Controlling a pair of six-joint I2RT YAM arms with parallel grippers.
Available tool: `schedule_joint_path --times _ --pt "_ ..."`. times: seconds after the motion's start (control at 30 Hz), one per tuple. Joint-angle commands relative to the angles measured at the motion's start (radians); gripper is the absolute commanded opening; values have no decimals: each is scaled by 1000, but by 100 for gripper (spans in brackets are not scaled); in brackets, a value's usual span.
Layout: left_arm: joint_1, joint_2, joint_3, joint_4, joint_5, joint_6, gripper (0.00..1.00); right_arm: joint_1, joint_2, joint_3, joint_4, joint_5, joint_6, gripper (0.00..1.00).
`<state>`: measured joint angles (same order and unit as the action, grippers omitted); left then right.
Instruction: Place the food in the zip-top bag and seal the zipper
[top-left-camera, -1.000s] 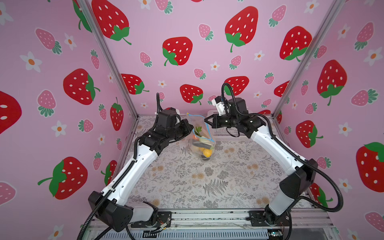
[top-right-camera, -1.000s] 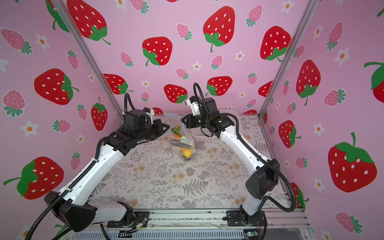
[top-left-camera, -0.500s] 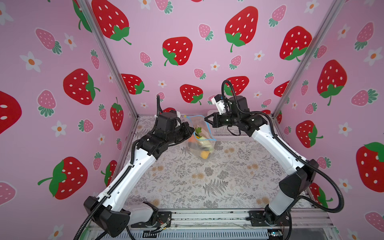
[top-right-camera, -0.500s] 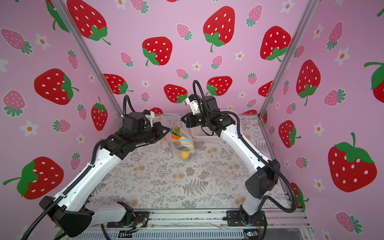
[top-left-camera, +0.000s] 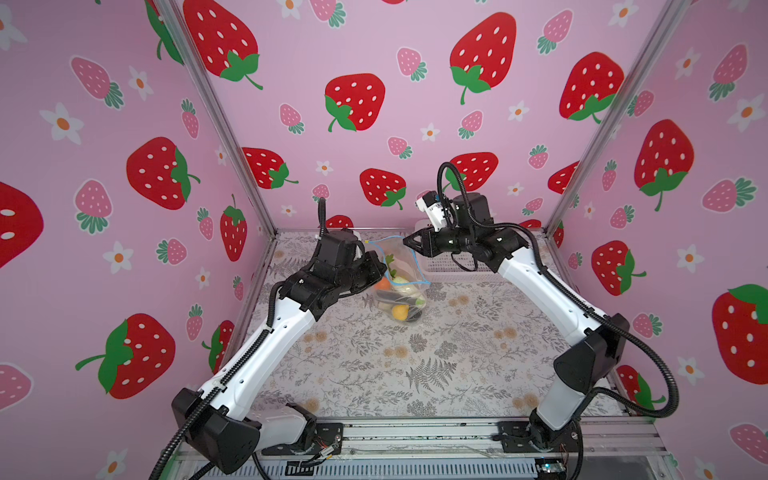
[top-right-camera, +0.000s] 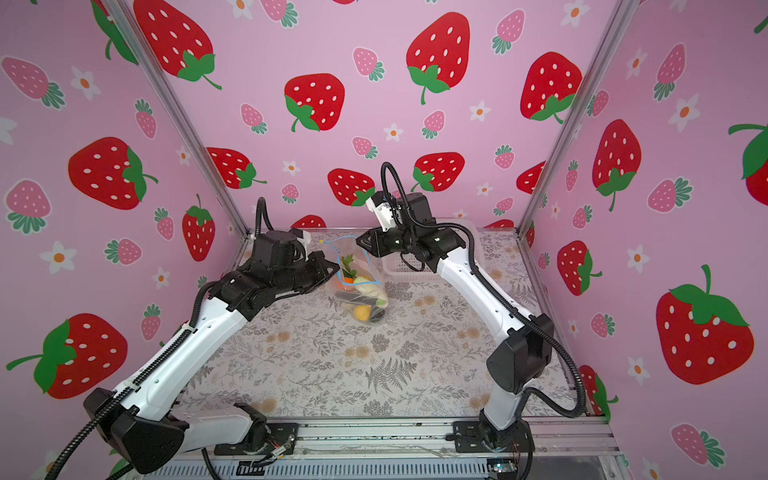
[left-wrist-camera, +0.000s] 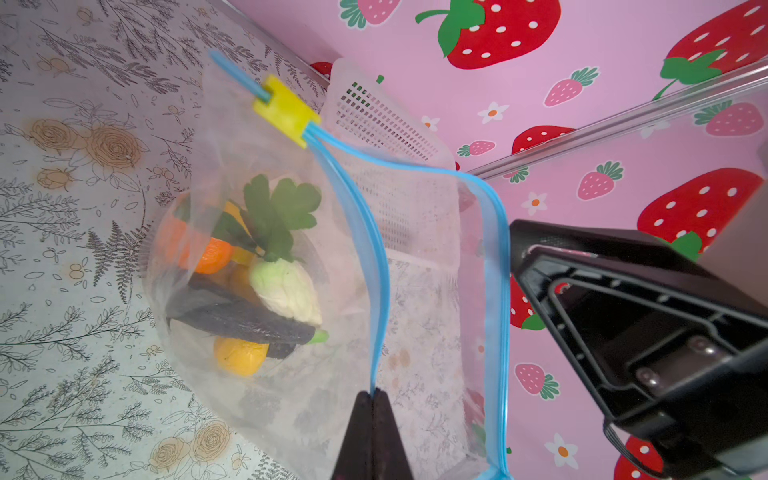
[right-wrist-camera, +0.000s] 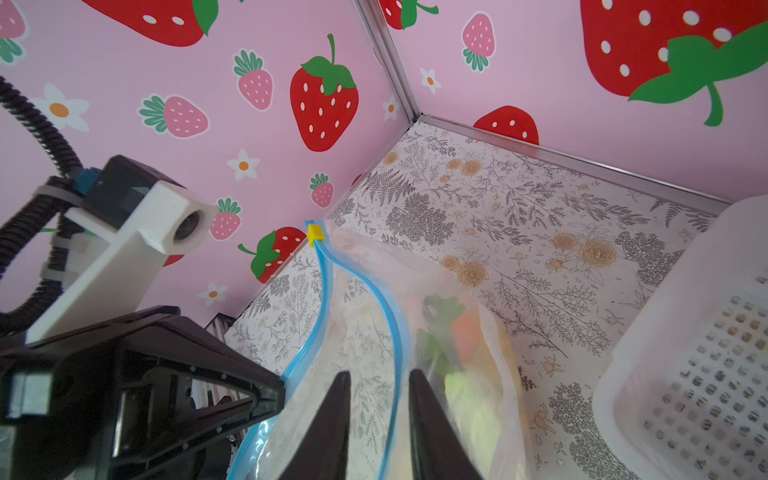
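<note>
The zip-top bag (top-left-camera: 400, 286) (top-right-camera: 360, 291) hangs with its bottom on the floral mat, and its mouth gapes. The food (left-wrist-camera: 266, 266) lies inside: orange, yellow, cream, dark and leafy green pieces. The blue zipper (left-wrist-camera: 380, 266) splits into two lips at a yellow slider (left-wrist-camera: 286, 109) (right-wrist-camera: 314, 235). My left gripper (left-wrist-camera: 374, 392) (top-left-camera: 384, 270) is shut on one lip. My right gripper (right-wrist-camera: 379, 374) (top-left-camera: 405, 242) is open, with the other lip (right-wrist-camera: 397, 332) running loose between its fingers.
A white perforated basket (right-wrist-camera: 685, 374) (top-left-camera: 449, 266) stands behind the bag at the back right, under my right arm. The pink strawberry walls close in on the back and both sides. Both grippers nearly meet over the bag's mouth.
My right gripper's jaws have parted from the bag's lip they were shut on. The left gripper stays shut on its lip, and the left arm has shifted slightly.
</note>
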<state>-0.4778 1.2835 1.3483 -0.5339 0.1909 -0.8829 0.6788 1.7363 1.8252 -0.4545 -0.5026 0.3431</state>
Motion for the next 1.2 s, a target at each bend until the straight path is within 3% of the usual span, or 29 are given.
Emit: schedule_joint_path --times 0.0,0.17,0.33,0.53,0.83,1.17 --pt "4 -3 35 -2 -20 19 0 2 -98 -42 77 -17 -88 46" --pt "11 8 43 9 -6 23 0 1 -268 -266 240 -49 -211 60" --pt "13 11 52 12 1 28 0 4 -492 -615 498 -134 -373 66" --pt "15 12 48 25 10 23 0 5 -684 -965 813 -111 -495 64" --pt "15 14 41 34 19 19 0 5 -611 -1035 891 -115 -514 61" --pt "14 8 38 34 23 21 0 5 -489 -1014 1013 -153 -483 40"
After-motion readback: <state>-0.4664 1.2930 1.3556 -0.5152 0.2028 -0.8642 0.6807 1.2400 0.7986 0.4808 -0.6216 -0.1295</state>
